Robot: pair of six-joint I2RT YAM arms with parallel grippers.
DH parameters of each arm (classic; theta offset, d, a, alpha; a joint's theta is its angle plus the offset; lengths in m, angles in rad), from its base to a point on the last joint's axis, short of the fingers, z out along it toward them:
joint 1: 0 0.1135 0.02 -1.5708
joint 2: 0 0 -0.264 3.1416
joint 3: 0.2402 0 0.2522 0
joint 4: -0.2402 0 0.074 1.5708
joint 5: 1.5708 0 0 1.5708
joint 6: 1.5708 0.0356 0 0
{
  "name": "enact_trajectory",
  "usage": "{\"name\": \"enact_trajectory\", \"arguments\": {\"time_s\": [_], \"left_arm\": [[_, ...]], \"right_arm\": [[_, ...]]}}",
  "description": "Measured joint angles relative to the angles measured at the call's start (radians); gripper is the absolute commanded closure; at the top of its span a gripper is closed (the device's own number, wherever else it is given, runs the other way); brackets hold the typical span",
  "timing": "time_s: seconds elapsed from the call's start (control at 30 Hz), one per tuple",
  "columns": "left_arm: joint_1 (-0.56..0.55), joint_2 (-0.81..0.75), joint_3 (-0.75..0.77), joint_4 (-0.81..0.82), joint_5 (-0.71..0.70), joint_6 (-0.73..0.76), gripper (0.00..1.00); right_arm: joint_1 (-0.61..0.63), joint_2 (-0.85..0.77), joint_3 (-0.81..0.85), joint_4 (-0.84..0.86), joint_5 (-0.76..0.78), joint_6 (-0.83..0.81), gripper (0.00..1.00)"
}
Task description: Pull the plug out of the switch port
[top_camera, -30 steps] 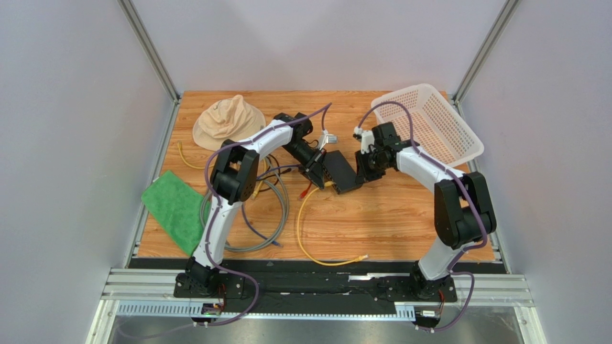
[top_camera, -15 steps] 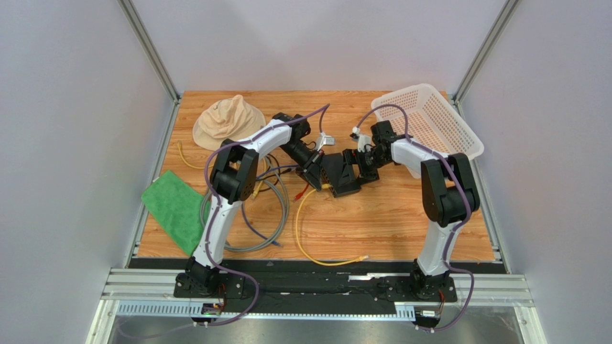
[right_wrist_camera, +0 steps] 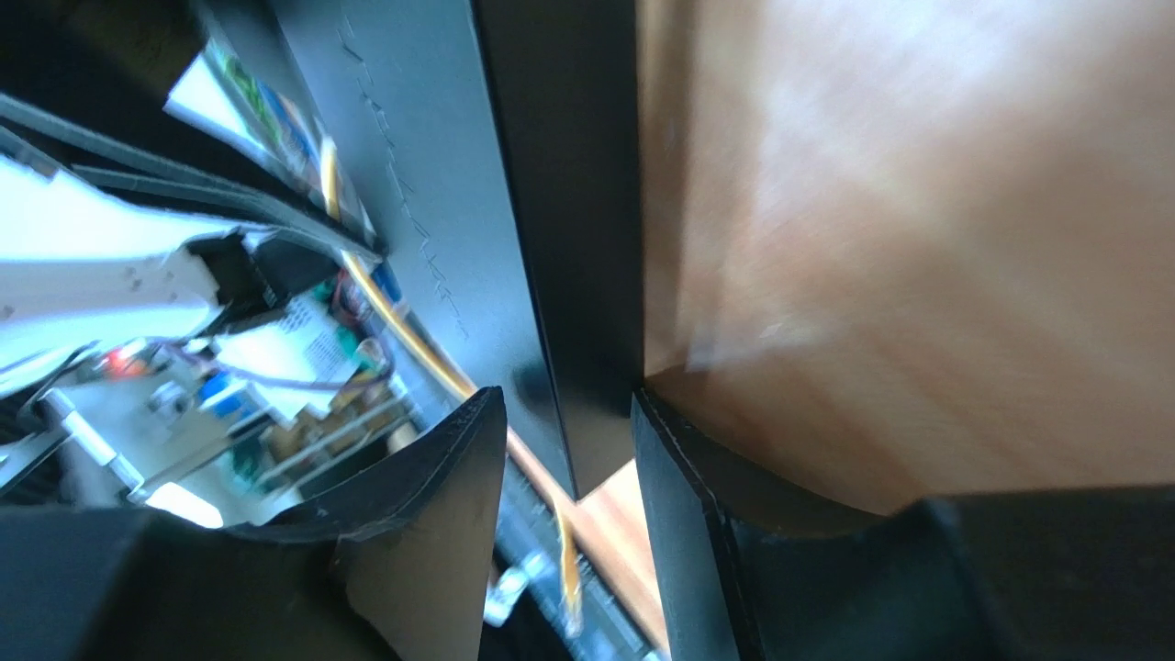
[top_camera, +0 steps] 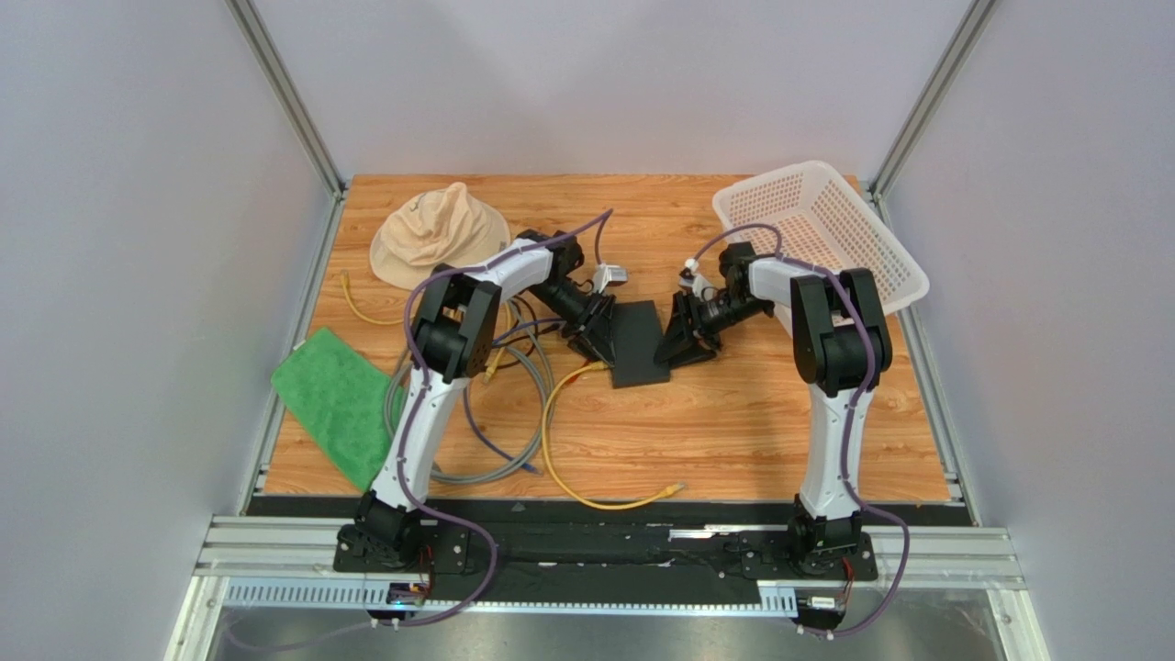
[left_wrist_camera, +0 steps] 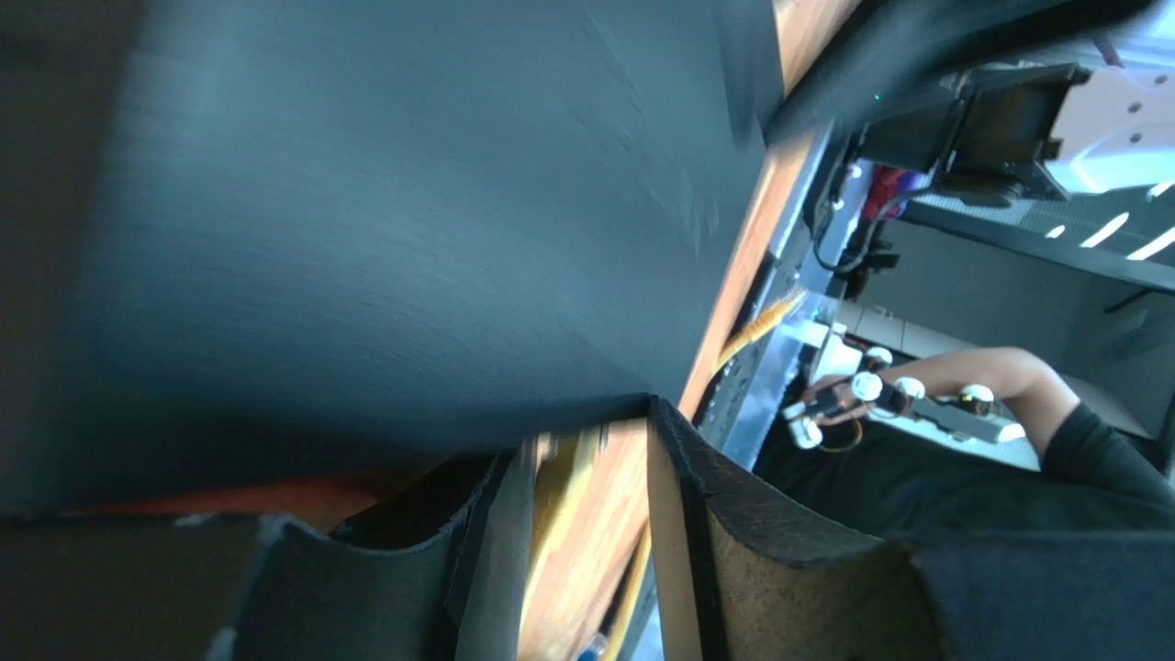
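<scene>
Holding the switch (top_camera: 637, 344) for unplugging
Right jaws are clamping its edge; yellow plug (left_wrist_camera: 556, 475) is lying between left jaws, grip unclear.

Left arm (top_camera: 414, 427), right arm (top_camera: 832, 441): white links, black joints, purple cables; pincer fingers (left_wrist_camera: 772, 551) black.

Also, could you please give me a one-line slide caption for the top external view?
Left arm and right arm meet at the black switch, jaws on opposite edges, a yellow cable looping nearby.

Flat black switch (top_camera: 637, 344) mid-table, yellow cable (top_camera: 545, 438) meeting its left edge
</scene>
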Motion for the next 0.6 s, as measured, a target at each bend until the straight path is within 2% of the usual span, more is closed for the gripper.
{"name": "enact_trajectory", "arguments": {"time_s": [0.1,0.2,0.33,0.47,0.6], "left_arm": [[0.000,0.027,0.004,0.022,0.027,-0.052,0.56],[0.006,0.039,0.004,0.033,0.050,-0.103,0.60],[0.014,0.051,0.004,0.041,0.079,-0.121,0.60],[0.023,0.058,0.004,0.052,0.115,-0.095,0.61],[0.032,0.063,0.004,0.027,0.173,0.016,0.60]], "right_arm": [[0.010,0.005,-0.008,-0.026,-0.016,0.003,0.52],[0.010,0.005,-0.009,-0.026,-0.016,0.004,0.52],[0.010,0.005,-0.009,-0.026,-0.015,0.005,0.52],[0.010,0.005,-0.008,-0.028,-0.015,0.005,0.52],[0.010,0.006,-0.005,-0.032,-0.015,0.005,0.51]]}}
